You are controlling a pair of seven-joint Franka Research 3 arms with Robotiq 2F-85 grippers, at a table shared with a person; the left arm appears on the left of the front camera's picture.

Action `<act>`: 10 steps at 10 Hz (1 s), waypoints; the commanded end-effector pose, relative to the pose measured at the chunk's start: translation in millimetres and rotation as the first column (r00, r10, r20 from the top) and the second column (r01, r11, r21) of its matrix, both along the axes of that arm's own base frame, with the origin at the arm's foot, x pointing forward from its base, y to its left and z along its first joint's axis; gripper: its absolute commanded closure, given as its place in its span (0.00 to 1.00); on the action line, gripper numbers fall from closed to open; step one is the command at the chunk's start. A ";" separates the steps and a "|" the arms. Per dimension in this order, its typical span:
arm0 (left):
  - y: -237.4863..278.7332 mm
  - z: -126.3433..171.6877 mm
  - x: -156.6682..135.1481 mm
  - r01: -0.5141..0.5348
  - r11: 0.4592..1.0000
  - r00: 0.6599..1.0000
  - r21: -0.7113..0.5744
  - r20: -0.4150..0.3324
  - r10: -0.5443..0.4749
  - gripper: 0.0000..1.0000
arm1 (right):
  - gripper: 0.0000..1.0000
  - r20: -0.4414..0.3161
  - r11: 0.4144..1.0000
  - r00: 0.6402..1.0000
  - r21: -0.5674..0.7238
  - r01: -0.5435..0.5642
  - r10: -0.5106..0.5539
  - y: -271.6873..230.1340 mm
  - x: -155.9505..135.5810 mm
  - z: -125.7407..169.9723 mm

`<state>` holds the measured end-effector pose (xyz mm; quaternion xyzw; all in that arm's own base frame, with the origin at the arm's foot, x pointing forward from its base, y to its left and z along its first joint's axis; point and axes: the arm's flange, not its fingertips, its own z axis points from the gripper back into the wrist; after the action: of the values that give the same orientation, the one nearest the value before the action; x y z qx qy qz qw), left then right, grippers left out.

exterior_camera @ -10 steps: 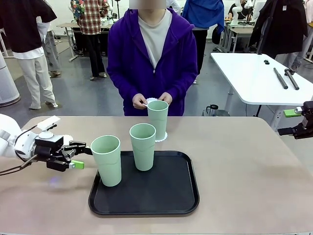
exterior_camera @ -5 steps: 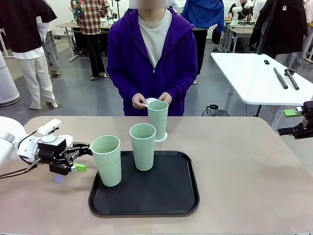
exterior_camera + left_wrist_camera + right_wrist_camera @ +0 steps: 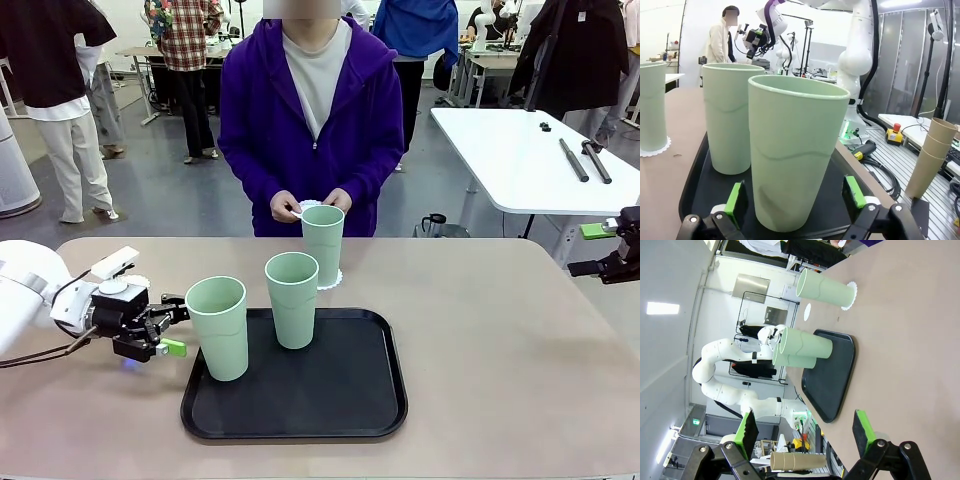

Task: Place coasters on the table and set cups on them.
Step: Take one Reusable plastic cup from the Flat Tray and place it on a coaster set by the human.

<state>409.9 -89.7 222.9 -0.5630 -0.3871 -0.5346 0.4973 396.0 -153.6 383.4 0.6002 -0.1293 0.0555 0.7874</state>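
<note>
Two cups point(image 3: 218, 330) on tray point(image 3: 350, 410), third cup point(image 3: 322, 240) on coaster point(image 3: 337, 279), left jaws open

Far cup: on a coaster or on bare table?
On a coaster. The far cup stands upright on the table behind the tray, and the white scalloped edge shows around its base.

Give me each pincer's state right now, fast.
Left pincer: open, flanking the front-left cup on the black tray, not gripping it.
Right pincer: open, holding nothing.
</note>
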 end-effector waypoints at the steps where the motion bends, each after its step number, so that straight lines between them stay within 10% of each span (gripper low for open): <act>1: -7.4 -6.1 2.4 -0.007 1.000 1.000 -0.010 0.022 0.007 0.00 | 0.00 0.001 1.000 1.000 0.006 -0.004 0.004 0.5 -0.4 0.5; 10: -36.4 -20.6 8.3 0.031 1.000 0.999 0.001 0.029 -0.031 0.00 | 0.00 0.001 1.000 1.000 0.006 -0.004 0.004 0.5 -0.4 0.5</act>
<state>415.8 -119.0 207.0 -0.5742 -0.3671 -0.5462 0.4871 396.0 -153.6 383.4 0.6002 -0.1293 0.0555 0.7874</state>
